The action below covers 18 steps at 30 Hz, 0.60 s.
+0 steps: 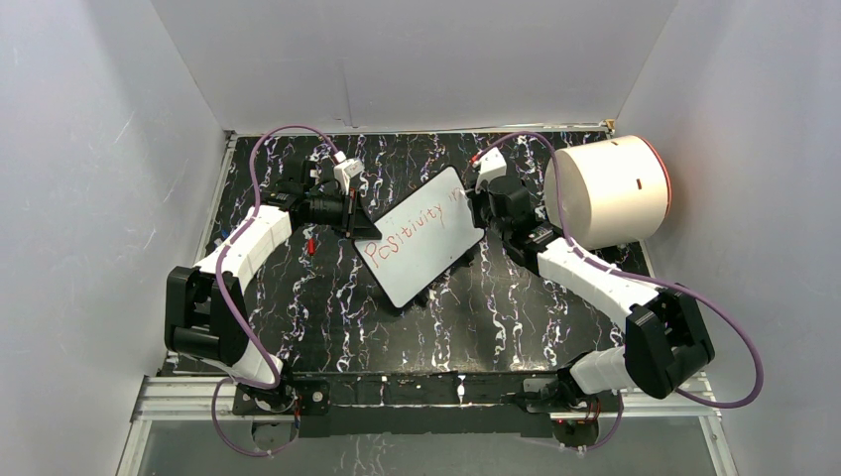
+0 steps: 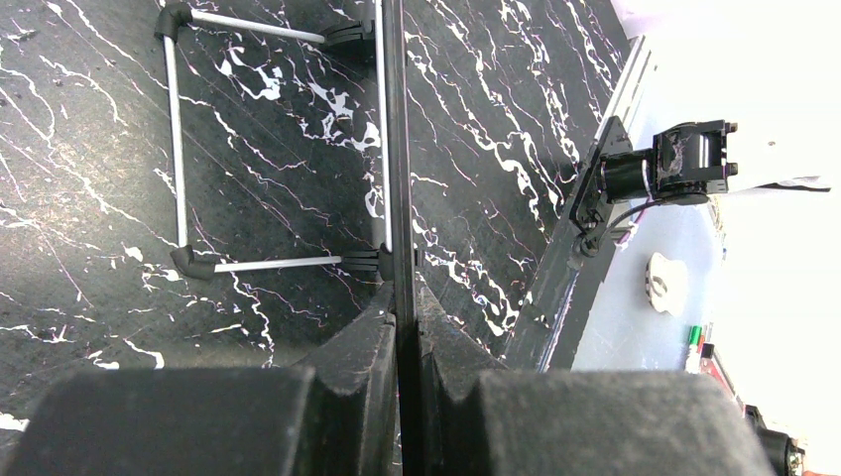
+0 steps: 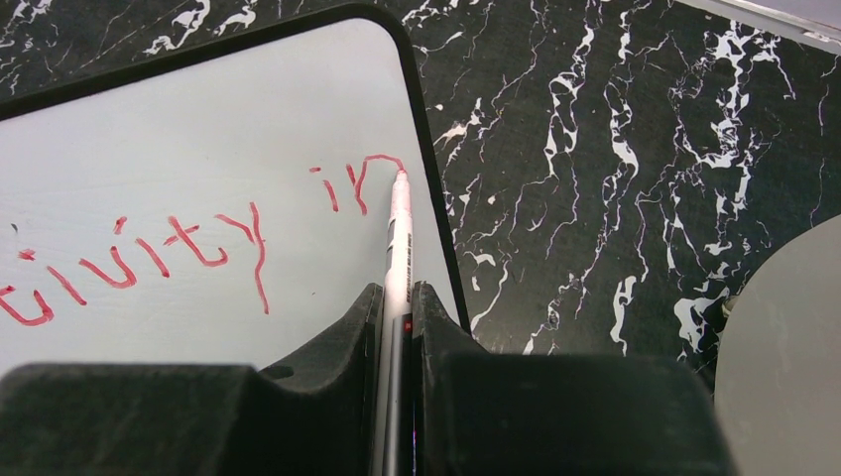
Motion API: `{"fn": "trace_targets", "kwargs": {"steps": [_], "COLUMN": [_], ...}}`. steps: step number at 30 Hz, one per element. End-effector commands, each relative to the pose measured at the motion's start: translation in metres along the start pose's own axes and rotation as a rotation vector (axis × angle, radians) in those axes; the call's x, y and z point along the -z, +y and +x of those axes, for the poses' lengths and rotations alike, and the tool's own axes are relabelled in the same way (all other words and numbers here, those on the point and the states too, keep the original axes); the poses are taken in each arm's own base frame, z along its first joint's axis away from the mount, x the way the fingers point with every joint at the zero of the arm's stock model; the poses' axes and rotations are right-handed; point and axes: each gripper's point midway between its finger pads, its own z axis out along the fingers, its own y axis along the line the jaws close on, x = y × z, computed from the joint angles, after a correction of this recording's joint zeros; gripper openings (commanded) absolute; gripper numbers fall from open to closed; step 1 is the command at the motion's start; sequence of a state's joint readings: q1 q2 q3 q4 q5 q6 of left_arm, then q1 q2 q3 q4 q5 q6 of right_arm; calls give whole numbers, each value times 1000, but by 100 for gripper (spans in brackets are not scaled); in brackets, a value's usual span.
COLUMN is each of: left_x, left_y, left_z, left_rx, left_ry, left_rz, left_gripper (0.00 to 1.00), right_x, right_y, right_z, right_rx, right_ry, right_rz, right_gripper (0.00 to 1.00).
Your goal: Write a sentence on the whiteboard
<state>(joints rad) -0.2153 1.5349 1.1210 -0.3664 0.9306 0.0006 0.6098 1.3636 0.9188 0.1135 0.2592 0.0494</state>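
Note:
The whiteboard [image 1: 426, 248] lies at an angle in the middle of the black marbled table. The sentence [image 1: 409, 235] in red reads "Positivity", then an "i" and a part-made letter. My left gripper [image 1: 355, 220] is shut on the board's left edge; in the left wrist view the thin black frame [image 2: 396, 149] runs between my fingers [image 2: 402, 317]. My right gripper [image 1: 478, 203] is shut on a white marker [image 3: 399, 238], and its red tip touches the board [image 3: 198, 119] at the last stroke, near the right frame edge. The writing [image 3: 179, 253] shows there too.
A big white cylinder [image 1: 610, 191] with a red rim lies at the back right, close to the right arm; it also shows in the right wrist view [image 3: 783, 347]. A small red item [image 1: 311, 245] lies on the table by the left arm. The board's wire stand [image 2: 179, 149] shows underneath.

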Motion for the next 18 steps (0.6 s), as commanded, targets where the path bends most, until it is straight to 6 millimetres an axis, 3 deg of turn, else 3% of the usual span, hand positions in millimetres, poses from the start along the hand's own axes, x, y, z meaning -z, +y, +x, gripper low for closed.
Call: {"fn": "trace_targets", "kwargs": {"steps": [1, 12, 18], "left_x": [-5, -4, -4], "left_y": [14, 17, 16], "left_z": [26, 24, 22], "left_rx": [65, 63, 61], "left_ry": [85, 84, 81], "left_rz": [-62, -77, -76], "left_gripper": [0, 0, 0], "right_x": [4, 17, 42], "right_y": [1, -3, -1], "right_z": [3, 2, -12], "right_rx": [-17, -19, -11], "right_ry": [6, 8, -37], "right_rz": [-7, 2, 5], "right_gripper": [0, 0, 0]}}
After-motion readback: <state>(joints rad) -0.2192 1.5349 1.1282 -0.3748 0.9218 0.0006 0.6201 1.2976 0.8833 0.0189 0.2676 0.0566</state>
